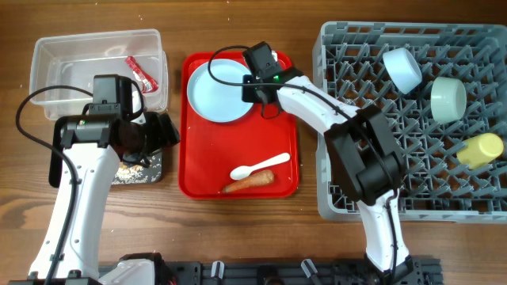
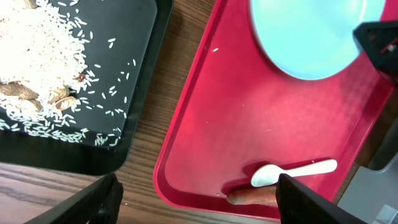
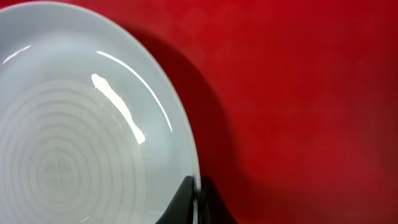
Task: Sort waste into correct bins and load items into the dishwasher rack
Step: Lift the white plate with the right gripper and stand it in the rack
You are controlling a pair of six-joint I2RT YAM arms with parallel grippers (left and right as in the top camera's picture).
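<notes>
At the near end of the red tray [image 1: 198, 178] a carrot [image 1: 249, 183] was noted, with the spoon [image 1: 259, 166] just beside it on the far side. To the left, the black tray [image 2: 143, 74] was seen to hold white rice and nuts in a heap. The left gripper [image 2: 199, 199] was observed above the gap between the two trays, fingers wide apart, nothing held. Farther along the red tray, the plate [image 1: 222, 91] was found at the far end, its right rim pinched between the closed fingers of the right gripper [image 3: 198, 193]; whether it was lifted could not be told. At far left, the wrapper [image 1: 141, 73] was seen inside the tub [image 1: 47, 71]. In the rack [image 1: 341, 119] on the right, a bowl [image 1: 402, 68], a second bowl [image 1: 448, 98] and the cup [image 1: 482, 149] were recorded.
</notes>
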